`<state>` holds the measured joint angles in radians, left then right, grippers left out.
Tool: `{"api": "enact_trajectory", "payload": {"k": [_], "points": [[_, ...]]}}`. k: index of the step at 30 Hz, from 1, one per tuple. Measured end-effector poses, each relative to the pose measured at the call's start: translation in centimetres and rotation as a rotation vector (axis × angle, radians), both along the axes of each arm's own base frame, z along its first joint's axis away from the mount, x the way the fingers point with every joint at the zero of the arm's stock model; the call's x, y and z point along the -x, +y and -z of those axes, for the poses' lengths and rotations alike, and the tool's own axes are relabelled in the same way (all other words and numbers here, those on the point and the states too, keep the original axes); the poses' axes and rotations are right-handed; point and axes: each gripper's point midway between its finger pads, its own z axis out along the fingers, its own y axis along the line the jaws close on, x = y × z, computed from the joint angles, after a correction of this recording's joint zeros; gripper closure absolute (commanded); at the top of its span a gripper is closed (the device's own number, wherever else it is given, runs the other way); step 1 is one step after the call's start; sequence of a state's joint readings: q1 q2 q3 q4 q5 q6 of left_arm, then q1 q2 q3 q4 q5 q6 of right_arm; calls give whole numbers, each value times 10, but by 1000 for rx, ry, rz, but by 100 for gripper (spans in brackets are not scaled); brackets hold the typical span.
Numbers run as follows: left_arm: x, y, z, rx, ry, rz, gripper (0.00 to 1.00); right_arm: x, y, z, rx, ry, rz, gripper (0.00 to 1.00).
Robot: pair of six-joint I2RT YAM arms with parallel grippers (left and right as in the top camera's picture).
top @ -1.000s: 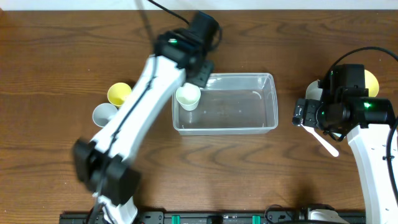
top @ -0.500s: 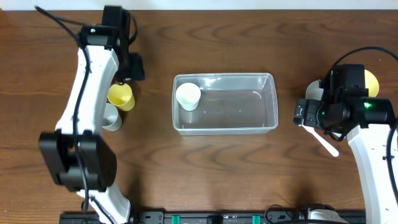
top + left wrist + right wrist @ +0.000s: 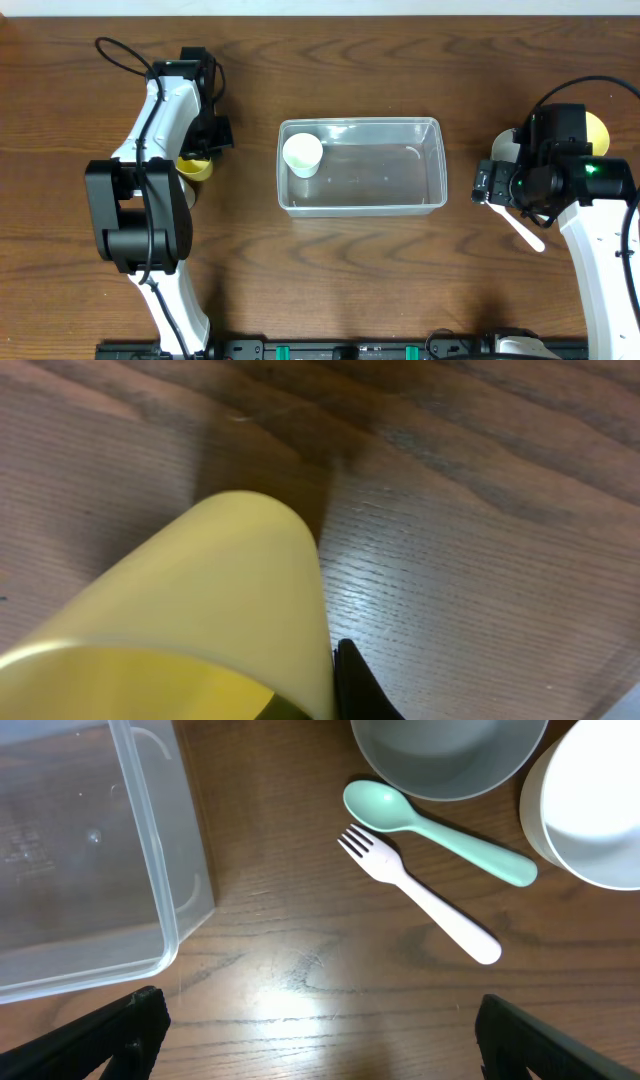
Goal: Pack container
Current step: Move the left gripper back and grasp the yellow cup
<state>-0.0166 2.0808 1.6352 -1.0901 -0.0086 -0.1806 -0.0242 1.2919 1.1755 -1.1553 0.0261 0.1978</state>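
Observation:
The container (image 3: 432, 165), a clear rectangular tub, stands mid-table with a white cup (image 3: 302, 153) upright in its left end. My left gripper (image 3: 201, 150) is down at a yellow cup (image 3: 194, 167) left of the tub. In the left wrist view the yellow cup (image 3: 200, 610) fills the lower left of the frame. One black finger (image 3: 358, 685) presses its outer wall, so the gripper (image 3: 325, 698) is shut on the cup's wall. My right gripper (image 3: 508, 187) hovers right of the tub, open, fingers (image 3: 120, 1030) wide apart over bare wood. The container's corner (image 3: 100, 860) lies to its left.
Right of the tub lie a grey bowl (image 3: 450, 755), a white bowl (image 3: 590, 810), a mint spoon (image 3: 430, 825) and a white fork (image 3: 420, 895). A yellow bowl (image 3: 597, 128) shows behind the right arm. The left arm's links cover the table below the yellow cup.
My left arm swung from the tub's left end out to the yellow cup, and its jaws closed on the cup. The right arm has not moved.

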Motion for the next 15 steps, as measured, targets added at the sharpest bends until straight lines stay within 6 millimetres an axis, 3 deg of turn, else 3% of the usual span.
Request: {"api": "enact_trajectory", "payload": {"k": [4, 8, 12, 15], "points": [[0, -5, -2, 2, -2, 20, 94, 0, 0, 0, 0, 0, 0, 1], [-6, -21, -26, 5, -64, 78, 94, 0, 0, 0, 0, 0, 0, 1], [-8, -55, -85, 19, -221, 171, 94, 0, 0, 0, 0, 0, 0, 1], [8, -90, -141, 43, -348, 278, 94, 0, 0, 0, 0, 0, 0, 1]]}}
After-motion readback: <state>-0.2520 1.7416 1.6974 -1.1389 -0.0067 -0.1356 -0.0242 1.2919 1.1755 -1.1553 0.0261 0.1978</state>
